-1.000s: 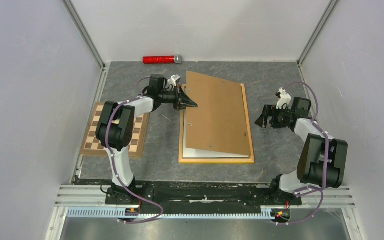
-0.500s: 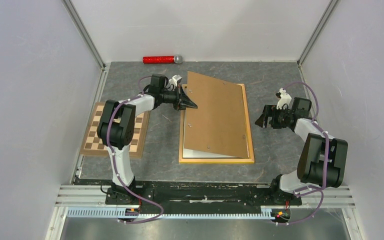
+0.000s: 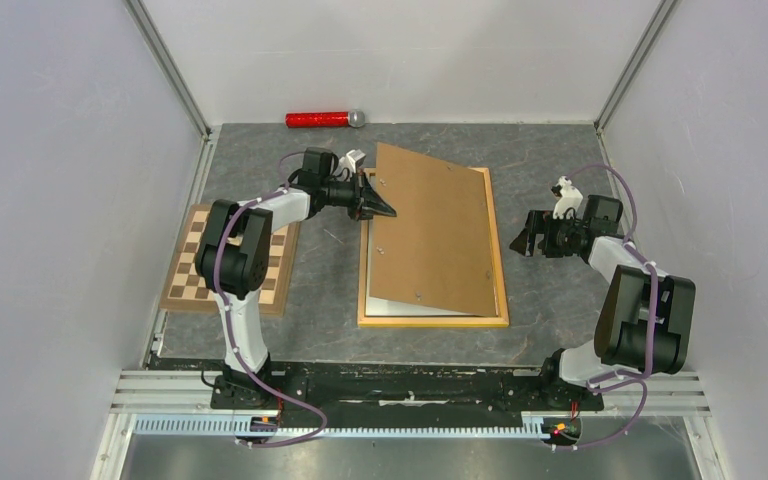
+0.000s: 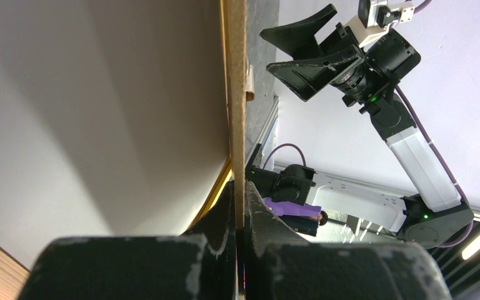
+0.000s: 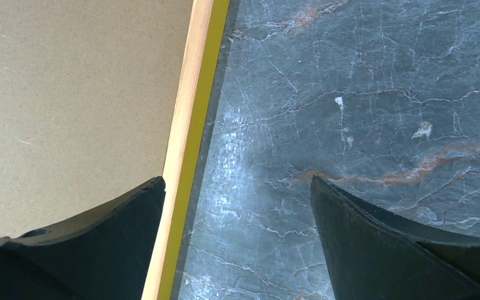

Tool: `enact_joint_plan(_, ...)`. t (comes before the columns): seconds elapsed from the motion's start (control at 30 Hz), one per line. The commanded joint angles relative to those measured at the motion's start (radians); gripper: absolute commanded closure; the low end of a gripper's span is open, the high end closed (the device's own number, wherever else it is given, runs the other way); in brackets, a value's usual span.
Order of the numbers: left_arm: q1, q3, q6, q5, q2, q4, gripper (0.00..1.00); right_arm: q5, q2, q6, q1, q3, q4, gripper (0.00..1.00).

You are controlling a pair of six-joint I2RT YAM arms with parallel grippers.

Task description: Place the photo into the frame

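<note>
Because the bench (image 3: pixel 550 160) lies open beyond the frame (image 3: pixel 430 320), either arm has room outward. The backing board (image 3: pixel 430 230), pinched at its edge in the left gripper (image 3: pixel 385 210), should drop squarely over the photo (image 3: pixel 415 309), which lies in the frame beneath that gripper. The right gripper (image 3: pixel 520 236), spread, hovers just outside the rail.

Left arm: elbow folded at centre left, forearm running up and right, wrist level. Left gripper (image 3: pixel 380 208) sits just above centre, jaws pinched tight on the edge of a brown board (image 3: pixel 430 230).
Right arm: elbow at lower right, wrist pointing left. Right gripper (image 3: pixel 522 240) at centre right, jaws spread wide.
</note>
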Motion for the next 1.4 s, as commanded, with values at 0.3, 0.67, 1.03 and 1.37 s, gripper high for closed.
enact_joint_plan(0.3, -0.009, 0.003, -0.057, 0.045, 0.015, 0.1, 0.98, -0.027, 0.016, 0.003, -0.008, -0.008, 0.022, 0.11)
enact_joint_plan(0.67, -0.012, -0.037, -0.066, 0.012, 0.026, 0.126, 0.98, -0.038, 0.023, 0.01, -0.005, -0.021, 0.031, 0.12)
enact_joint_plan(1.03, -0.012, -0.06, -0.049, -0.015, 0.038, 0.118, 0.98, -0.006, 0.026, 0.006, 0.052, -0.029, 0.044, 0.12)
enact_joint_plan(1.37, -0.012, -0.054, 0.049, -0.063, 0.054, -0.006, 0.84, 0.032, 0.051, 0.002, 0.145, -0.025, 0.062, 0.12)
